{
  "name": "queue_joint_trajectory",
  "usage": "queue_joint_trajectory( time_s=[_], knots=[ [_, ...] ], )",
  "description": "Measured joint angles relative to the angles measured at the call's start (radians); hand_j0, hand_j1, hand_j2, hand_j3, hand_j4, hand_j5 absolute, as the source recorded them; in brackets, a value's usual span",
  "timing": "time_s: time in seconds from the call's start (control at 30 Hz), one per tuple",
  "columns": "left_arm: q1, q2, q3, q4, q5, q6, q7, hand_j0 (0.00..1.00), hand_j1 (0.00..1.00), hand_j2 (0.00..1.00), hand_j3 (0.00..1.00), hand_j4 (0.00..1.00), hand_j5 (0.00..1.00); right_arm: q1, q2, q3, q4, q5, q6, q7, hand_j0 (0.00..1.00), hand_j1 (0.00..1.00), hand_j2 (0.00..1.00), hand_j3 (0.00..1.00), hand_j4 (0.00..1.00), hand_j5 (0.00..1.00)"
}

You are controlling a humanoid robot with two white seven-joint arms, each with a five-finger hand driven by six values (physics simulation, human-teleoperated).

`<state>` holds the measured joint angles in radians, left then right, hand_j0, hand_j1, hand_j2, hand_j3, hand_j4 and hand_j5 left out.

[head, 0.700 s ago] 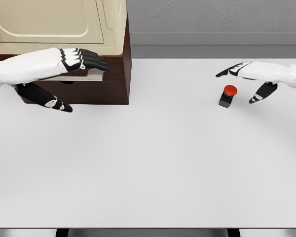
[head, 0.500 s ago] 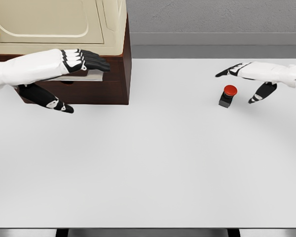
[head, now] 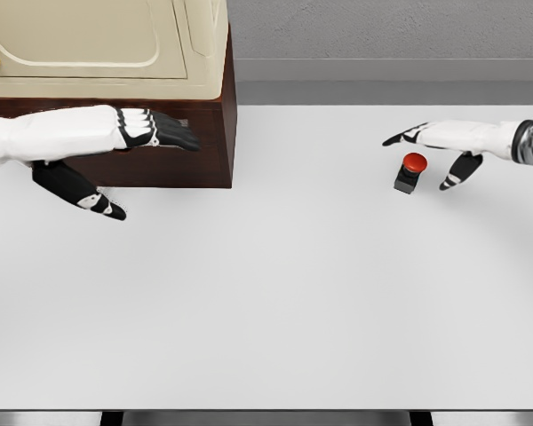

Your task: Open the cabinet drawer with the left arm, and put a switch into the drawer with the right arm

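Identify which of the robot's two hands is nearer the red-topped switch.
The right hand: it hovers open beside the switch, while the left hand is across the table at the cabinet.

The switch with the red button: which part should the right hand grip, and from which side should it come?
Probably the black base of the switch, under the red cap, pinched across its flat sides from above right, where the open right hand hovers. The round cap looks harder to hold.

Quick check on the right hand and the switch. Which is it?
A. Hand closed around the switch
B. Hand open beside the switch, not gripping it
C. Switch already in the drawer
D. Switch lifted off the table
B: the right hand is spread open next to the switch, which stands on the table ungrasped.
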<state>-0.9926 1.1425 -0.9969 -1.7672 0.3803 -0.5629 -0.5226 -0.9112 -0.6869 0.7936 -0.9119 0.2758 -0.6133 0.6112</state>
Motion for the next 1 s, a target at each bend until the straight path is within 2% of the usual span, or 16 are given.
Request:
queue_joint_trajectory(
  time_s=[0.1,0.2,0.27,0.37,0.47,0.6,0.9,1.0],
  knots=[
    [-0.047,-0.001,0.001,0.0,0.019,0.044,-0.056,1.0,1.0,1.0,1.0,1.0,1.0,-0.005,0.009,0.011,0.003,0.01,0.0,0.0,1.0,1.0,1.0,1.0,1.0,1.0],
    [-0.104,-0.002,0.002,0.0,0.054,0.131,-0.077,1.0,1.0,1.0,1.0,1.0,1.0,-0.005,0.017,0.016,0.004,0.015,0.0,0.0,1.0,1.0,1.0,1.0,1.0,1.0],
    [-0.11,0.002,0.001,0.001,0.107,0.184,-0.082,1.0,1.0,1.0,1.0,1.0,1.0,-0.006,0.022,0.022,0.004,0.017,0.0,0.0,0.99,0.99,0.99,0.99,0.99,0.99],
    [-0.112,0.007,-0.001,0.001,0.205,0.224,-0.086,1.0,1.0,1.0,1.0,1.0,1.0,-0.018,0.029,0.027,0.005,0.03,0.0,0.0,0.89,0.89,0.89,0.89,0.89,0.89],
    [-0.112,0.013,-0.006,0.001,0.264,0.331,-0.088,1.0,1.0,1.0,1.0,1.0,1.0,-0.021,0.032,0.029,0.007,0.046,0.0,0.0,0.86,0.86,0.86,0.86,0.86,0.86],
    [-0.109,0.018,-0.014,0.002,0.289,0.426,-0.088,1.0,1.0,1.0,1.0,1.0,1.0,-0.025,0.033,0.03,0.008,0.057,0.0,0.0,0.85,0.85,0.85,0.85,0.85,0.85],
    [-0.107,0.038,-0.034,0.002,0.287,0.505,-0.088,1.0,1.0,1.0,1.0,1.0,1.0,-0.023,0.035,0.036,0.016,0.077,0.0,0.0,0.83,0.83,0.83,0.83,0.83,0.83],
    [-0.107,0.054,-0.035,0.003,0.284,0.544,-0.088,1.0,1.0,1.0,1.0,1.0,1.0,-0.023,0.035,0.038,0.018,0.077,0.0,0.0,0.79,0.79,0.79,0.79,0.79,0.79]
  ],
)
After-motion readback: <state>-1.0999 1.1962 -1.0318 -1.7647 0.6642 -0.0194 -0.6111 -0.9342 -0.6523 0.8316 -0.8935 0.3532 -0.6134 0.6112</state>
